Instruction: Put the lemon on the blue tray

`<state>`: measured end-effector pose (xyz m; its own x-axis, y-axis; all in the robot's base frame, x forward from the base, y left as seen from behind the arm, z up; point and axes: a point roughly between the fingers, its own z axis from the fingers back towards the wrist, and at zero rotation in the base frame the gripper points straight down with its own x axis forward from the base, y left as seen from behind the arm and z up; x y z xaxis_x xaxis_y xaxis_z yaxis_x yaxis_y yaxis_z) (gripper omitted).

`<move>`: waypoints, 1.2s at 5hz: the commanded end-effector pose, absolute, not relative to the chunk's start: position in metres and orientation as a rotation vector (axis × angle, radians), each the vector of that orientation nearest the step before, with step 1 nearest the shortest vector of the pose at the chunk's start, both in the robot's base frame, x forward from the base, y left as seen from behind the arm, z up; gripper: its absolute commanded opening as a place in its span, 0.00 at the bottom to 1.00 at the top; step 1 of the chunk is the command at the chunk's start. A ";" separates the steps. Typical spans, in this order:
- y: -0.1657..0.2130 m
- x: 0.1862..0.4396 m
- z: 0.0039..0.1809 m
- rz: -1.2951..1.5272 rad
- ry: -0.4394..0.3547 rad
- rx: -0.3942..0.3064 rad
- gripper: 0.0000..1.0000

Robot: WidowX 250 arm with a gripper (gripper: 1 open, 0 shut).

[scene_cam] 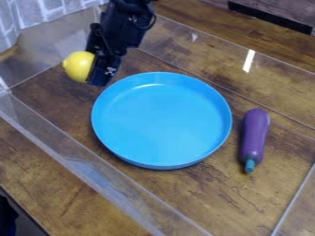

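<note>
1. Yellow lemon (pixel 79 64) sits clamped in my gripper (pixel 96 69), jaws closed on it, off the wooden table (pixel 50 175), at far left.
2. Lemon lies beside the blue tray (pixel 161 120), outside its far-left rim; judged held clear for carrying across to the dish.
3. Tray bare inside, ready to receive.
4. Count: one lemon, one tray, one purple eggplant (pixel 253 138) right of the tray.

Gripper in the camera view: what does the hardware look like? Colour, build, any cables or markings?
The gripper and the arm above it are all black, blocky and angular, narrowing to dark fingers. There is a small pale patch near the fingertips. Black cables loop along the arm above the gripper; no readable markings show at this resolution.
</note>
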<state>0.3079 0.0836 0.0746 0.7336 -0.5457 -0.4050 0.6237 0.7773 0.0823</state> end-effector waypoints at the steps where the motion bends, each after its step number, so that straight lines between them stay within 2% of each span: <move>1: 0.084 0.313 0.085 -0.646 0.335 0.240 0.00; 6: 0.081 0.313 0.081 -0.657 0.333 0.239 0.00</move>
